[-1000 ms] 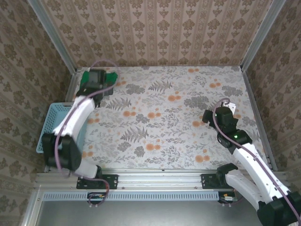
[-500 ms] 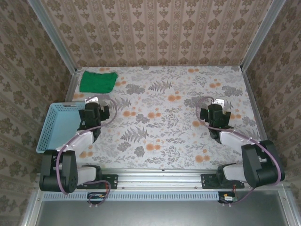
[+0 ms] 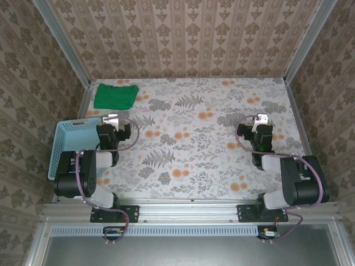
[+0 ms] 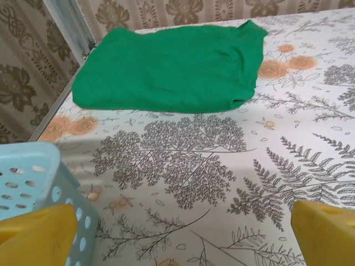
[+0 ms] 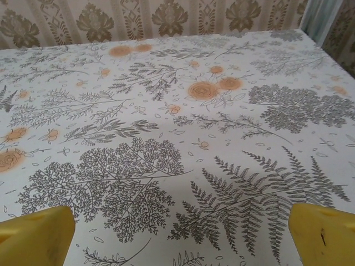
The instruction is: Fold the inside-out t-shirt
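Basket: a light-blue basket [image 3: 67,145] is seen at the left edge of the table [image 3: 188,149], just beside the left gripper [image 3: 112,127]
Left gripper: the jaws are spread wide and nothing is held; its yellow fingertips [image 4: 36,233] are seen low over the floral tabletop
T-shirt: the green t-shirt [image 4: 172,69] is laid in the far left corner, seemingly folded into a compact bundle; it lies ahead of the left jaws, well apart and untouched
Right gripper: the right gripper [image 3: 259,126] is parked on the right side, jaws spread wide with nothing gripped; the t-shirt lies far across the table from it
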Available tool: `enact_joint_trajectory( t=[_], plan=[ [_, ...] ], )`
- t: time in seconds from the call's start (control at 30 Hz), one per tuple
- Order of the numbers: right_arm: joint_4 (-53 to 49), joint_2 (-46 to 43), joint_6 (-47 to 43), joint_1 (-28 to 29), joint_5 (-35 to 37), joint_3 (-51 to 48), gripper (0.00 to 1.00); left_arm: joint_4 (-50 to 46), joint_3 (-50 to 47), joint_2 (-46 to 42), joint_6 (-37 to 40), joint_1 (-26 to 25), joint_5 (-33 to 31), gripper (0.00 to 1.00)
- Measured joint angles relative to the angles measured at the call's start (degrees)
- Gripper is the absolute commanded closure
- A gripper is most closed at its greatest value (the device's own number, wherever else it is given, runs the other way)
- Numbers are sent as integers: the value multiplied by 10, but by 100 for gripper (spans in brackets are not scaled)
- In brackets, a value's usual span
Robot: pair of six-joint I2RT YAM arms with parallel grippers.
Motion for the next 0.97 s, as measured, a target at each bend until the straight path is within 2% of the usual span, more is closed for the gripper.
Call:
enact_joint_trajectory(
  t=[0.27, 0.97],
  plan=[
    [18, 45, 2, -3, -25, 3, 0, 11, -4, 4, 2, 0, 29, 0],
    [18, 47, -12, 15, -9, 13, 0, 12, -5, 4, 3, 0, 17, 0]
  ],
)
